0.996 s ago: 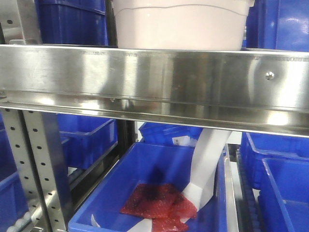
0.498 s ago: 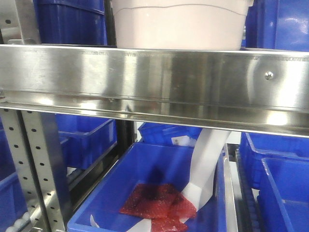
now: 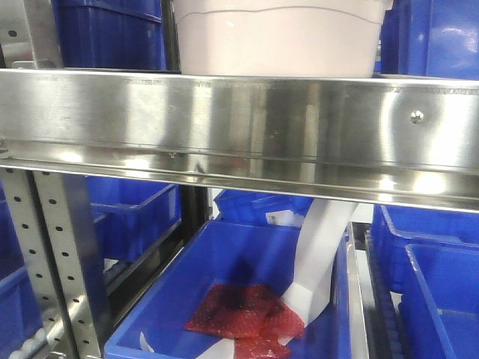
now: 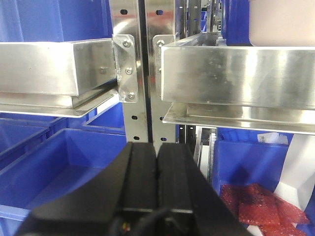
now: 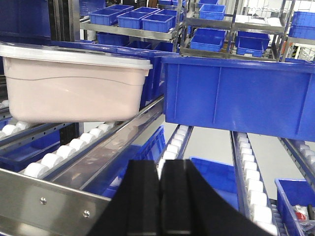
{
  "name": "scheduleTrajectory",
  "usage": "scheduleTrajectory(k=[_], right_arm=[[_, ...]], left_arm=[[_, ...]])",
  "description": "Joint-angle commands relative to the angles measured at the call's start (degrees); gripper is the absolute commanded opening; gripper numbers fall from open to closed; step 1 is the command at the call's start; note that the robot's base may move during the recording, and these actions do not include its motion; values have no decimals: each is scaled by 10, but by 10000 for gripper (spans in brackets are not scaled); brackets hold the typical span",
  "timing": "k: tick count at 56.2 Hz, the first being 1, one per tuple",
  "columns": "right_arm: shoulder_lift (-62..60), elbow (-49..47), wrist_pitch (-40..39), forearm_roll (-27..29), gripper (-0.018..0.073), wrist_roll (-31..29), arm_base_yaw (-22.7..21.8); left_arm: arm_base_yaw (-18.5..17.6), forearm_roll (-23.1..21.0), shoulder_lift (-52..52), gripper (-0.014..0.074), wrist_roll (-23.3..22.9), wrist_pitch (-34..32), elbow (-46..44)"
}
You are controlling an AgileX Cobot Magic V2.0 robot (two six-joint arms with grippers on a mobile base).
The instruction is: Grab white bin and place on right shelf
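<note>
My left claw (image 4: 156, 152) is sitting clenched, its two black fingers pressed together on nothing, pointing at the perforated upright (image 4: 135, 73) between two steel rails. My right claw (image 5: 160, 169) is likewise clamped together and gripping nothing, hovering just in front of the shelf (image 5: 54, 194) rail. The bin (image 5: 74, 86) is resting on the shelf's white rollers toward the left end, lid on, its contents hidden. Beside it, across a steel divider, a big crate (image 5: 241, 98) is sitting on the next roller lane; I cannot see inside it. Below the rail, a lower crate (image 3: 224, 299) is holding red bubble-wrap pouches (image 3: 243, 314) and a white paper strip (image 3: 318, 262) leaning against its right wall.
</note>
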Motion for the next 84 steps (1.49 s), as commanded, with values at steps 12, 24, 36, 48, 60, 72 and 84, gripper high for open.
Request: scheduleTrajectory(k=[12,24,36,48,60,72,84], right_arm=[[10,-13,-51,-2,78,1,1],[7,59,-144,-98,78,83,39],[7,179,-277,-200,78,177,77],[-38,273,-328,-168,78,177,77],[-37,278,-328,-156,78,176,76],[-37,278,-331,-156,78,176,76],[-37,278,-330,-156,78,176,76]], left_arm=[[1,-5,-6,-121,-3,-53,8],[1,-5,-6,-121,-3,-53,8],[1,-5,-6,-121,-3,-53,8],[1,-5,-6,-121,-3,-53,8],[1,-5,-6,-121,-3,-53,8],[1,-5,-6,-121,-3,-53,8],[1,-5,-6,-121,-3,-53,8]])
